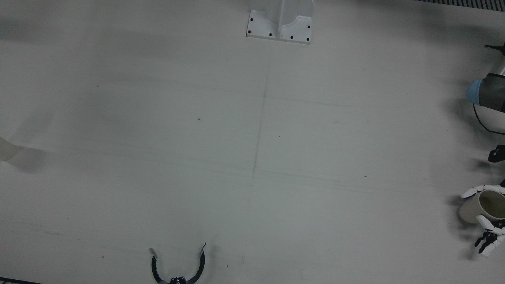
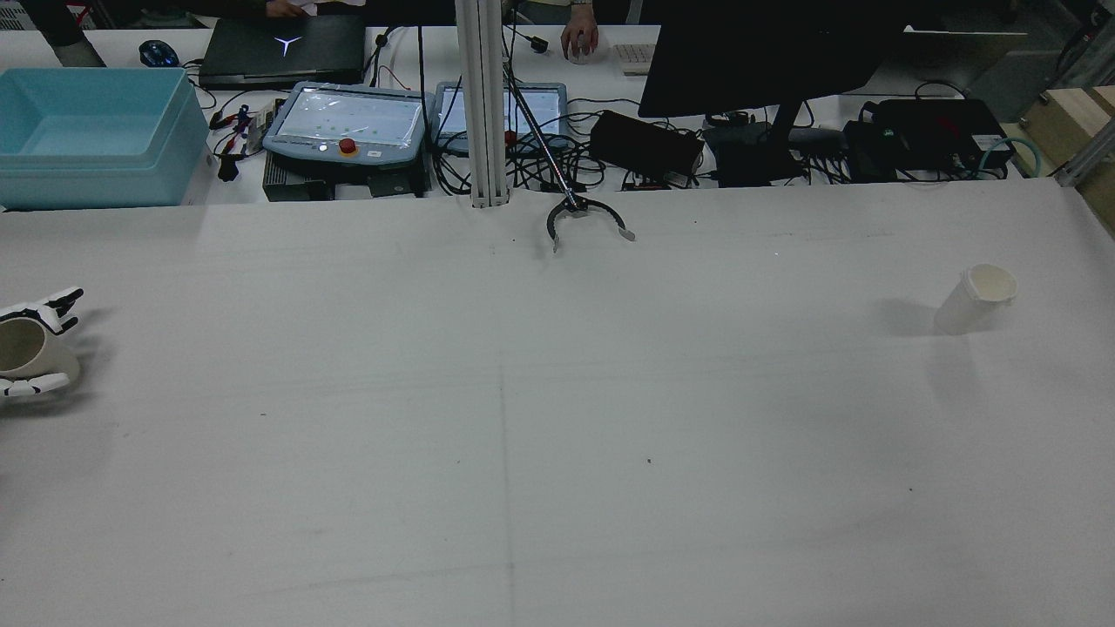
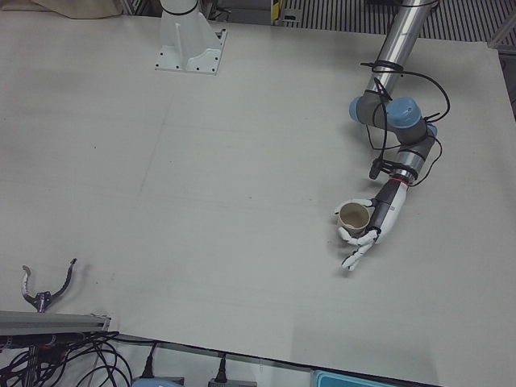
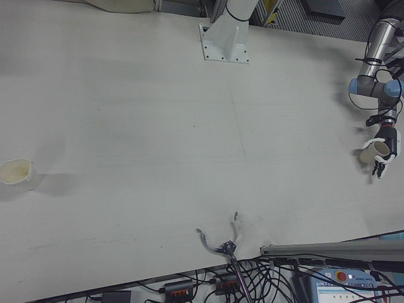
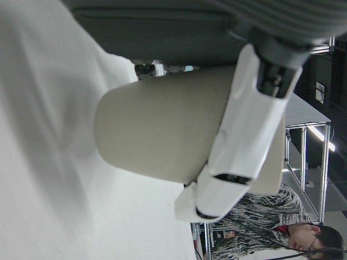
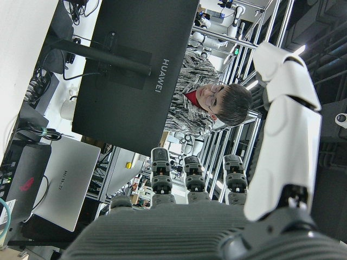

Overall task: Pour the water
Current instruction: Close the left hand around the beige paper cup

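**Left hand grips beige cup over the table**

The left hand [image 3: 372,224] wraps its fingers around the beige cup [image 3: 353,216], upright. Far across the table [image 2: 557,418] stands the white cup [image 2: 976,299]. The right hand [image 6: 227,216] holds nothing, fingers extended and apart.

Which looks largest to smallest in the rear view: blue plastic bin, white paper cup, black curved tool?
1. Blue plastic bin, clearly largest.
2. Black curved tool.
3. White paper cup, about alike; unsure, as the tool lies farther away.

White table [image 2: 557,453] — white cup [image 2: 976,298], black clamp [image 2: 585,219]
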